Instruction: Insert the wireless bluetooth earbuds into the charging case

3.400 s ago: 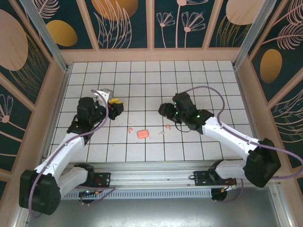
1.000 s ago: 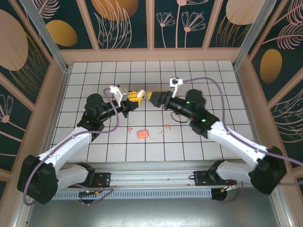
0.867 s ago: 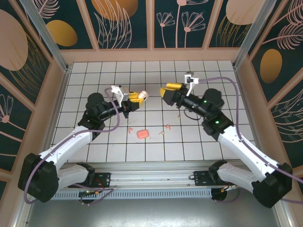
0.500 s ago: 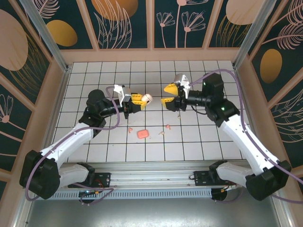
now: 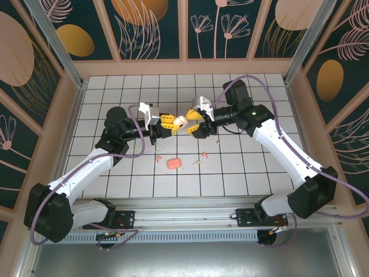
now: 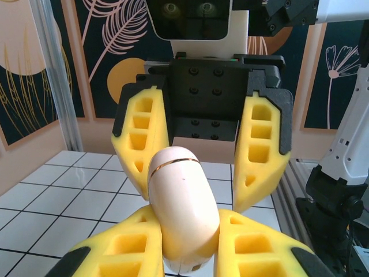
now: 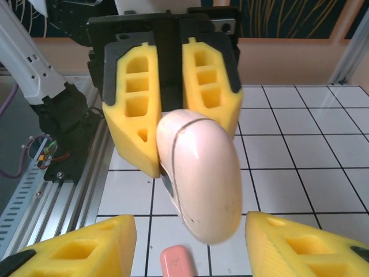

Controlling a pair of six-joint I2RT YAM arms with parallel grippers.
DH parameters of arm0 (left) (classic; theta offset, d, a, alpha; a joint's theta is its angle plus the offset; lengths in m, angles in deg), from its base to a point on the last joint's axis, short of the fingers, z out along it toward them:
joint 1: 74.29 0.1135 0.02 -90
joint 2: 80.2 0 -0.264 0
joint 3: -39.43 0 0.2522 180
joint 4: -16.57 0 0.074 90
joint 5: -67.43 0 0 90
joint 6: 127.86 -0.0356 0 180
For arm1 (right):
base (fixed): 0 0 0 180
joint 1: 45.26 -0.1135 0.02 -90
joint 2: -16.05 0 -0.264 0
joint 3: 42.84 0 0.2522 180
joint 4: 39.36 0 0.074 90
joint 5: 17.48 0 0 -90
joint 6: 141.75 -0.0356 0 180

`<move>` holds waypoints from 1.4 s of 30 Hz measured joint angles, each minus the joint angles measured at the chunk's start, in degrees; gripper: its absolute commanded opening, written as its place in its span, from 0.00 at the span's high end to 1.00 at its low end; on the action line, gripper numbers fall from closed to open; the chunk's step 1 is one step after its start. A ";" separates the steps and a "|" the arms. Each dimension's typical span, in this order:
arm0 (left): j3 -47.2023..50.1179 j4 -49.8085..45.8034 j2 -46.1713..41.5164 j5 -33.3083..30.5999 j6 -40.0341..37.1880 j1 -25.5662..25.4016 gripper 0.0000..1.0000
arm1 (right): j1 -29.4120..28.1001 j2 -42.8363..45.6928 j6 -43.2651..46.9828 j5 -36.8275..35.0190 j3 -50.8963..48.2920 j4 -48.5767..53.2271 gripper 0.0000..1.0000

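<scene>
From the top external camera, the left claw (image 5: 167,120) was raised over the middle of the table (image 5: 230,173), pinching a pale capsule-shaped case (image 5: 180,120) by one end. The right claw (image 5: 193,122) met it head-on, its yellow fingers spread on either side of the case's free end. Below them, the wireless bluetooth earbuds (image 5: 158,157) lay loose on the tiles as tiny pinkish pieces. One lay left of a coral-pink box (image 5: 173,163) and two more lay near each other to its right, all apart from it.

In the left wrist view, that claw's two fingers were pressed against the case, which stood up between them and showed a thin gold seam near its tip. The right claw's fingers flanked that tip.

In the right wrist view, the right claw's own fingers stood wide apart with clear gaps to the case, and the coral-pink box lay on the table below.
</scene>
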 measured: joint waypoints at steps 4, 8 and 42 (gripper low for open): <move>0.00 -0.02 -0.15 0.94 -0.02 0.00 0.85 | -1.03 -0.79 1.27 0.22 0.66 0.33 0.53; 0.00 -0.09 -0.39 1.29 -0.02 0.00 0.85 | -1.07 -0.87 1.99 0.42 0.79 0.26 0.59; -7.17 -25.42 -0.26 -5.33 -20.50 0.00 0.46 | -3.10 1.20 11.47 -19.08 0.57 8.41 0.84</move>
